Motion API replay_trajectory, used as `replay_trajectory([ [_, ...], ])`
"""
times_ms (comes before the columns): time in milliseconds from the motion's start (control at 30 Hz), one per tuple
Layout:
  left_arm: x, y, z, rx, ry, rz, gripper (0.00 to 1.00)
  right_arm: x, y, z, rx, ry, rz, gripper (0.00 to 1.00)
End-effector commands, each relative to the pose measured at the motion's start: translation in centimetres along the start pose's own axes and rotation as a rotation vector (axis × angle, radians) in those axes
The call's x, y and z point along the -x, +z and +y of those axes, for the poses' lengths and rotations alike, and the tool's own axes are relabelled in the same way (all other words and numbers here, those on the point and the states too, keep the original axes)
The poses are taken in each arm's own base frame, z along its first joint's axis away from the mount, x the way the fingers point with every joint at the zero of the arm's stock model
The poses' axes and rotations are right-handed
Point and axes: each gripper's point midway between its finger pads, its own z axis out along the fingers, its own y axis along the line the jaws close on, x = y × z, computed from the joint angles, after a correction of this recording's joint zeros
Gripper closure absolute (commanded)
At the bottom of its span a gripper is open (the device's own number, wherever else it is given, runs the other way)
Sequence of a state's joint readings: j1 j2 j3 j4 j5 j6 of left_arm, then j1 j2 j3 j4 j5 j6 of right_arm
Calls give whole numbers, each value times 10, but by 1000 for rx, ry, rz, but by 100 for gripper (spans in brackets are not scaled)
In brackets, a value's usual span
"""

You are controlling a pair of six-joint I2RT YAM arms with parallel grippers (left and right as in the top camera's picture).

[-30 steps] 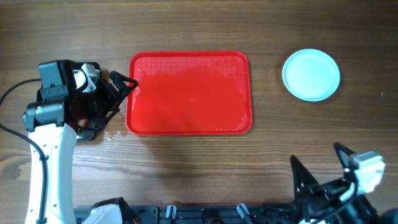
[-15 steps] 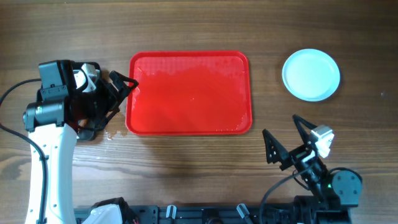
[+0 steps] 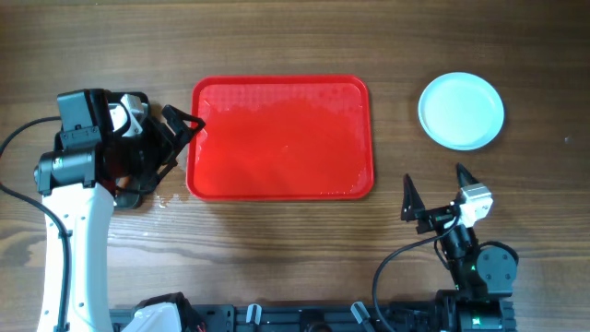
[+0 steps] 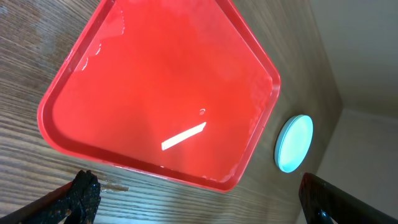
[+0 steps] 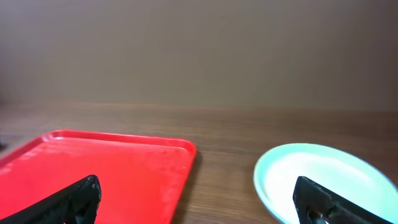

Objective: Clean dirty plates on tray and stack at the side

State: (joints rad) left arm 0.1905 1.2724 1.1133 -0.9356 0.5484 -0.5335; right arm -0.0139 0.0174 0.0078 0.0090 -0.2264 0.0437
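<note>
The red tray (image 3: 281, 138) lies mid-table, glossy and wet-looking, with nothing on it; it also fills the left wrist view (image 4: 168, 93). A pale mint plate (image 3: 461, 111) rests on the bare wood to the tray's right, no smear showing; whether others lie under it I cannot tell. My left gripper (image 3: 171, 157) hangs open just off the tray's left edge, nothing between its fingers (image 4: 78, 196). My right gripper (image 3: 433, 183) is open near the front, below the gap between tray and plate. In its own view the tray (image 5: 93, 168) and plate (image 5: 323, 180) lie ahead.
A small wet patch (image 3: 164, 198) marks the wood by the tray's front left corner. The arm bases and a black rail (image 3: 304, 318) run along the table's front edge. A plain wall (image 5: 199, 50) stands behind the table.
The right arm swung from the front right corner leftwards and back, its open gripper now turned toward tray and plate. The left arm, tray and plate have not moved.
</note>
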Motion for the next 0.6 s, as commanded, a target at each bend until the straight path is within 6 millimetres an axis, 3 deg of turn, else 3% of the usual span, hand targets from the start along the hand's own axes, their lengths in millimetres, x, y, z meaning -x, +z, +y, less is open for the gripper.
replay_trajectory([
  [0,-2,-2,-4,-18,10,3,0,2,-1,-6,-39,-46,-13,0],
  [100,-2,-2,-4,-18,9,3,0,2,-1,-5,-35,-42,-14,0],
  [200,-2,-2,-4,-18,10,3,0,1,-3,-27,-162,68,-13,0],
  [300,-2,-2,-4,-18,9,3,0,0,-3,-26,-155,-41,-4,0],
  [567,-2,-2,-4,-18,9,3,0,2,-2,-24,-140,-42,-9,0],
])
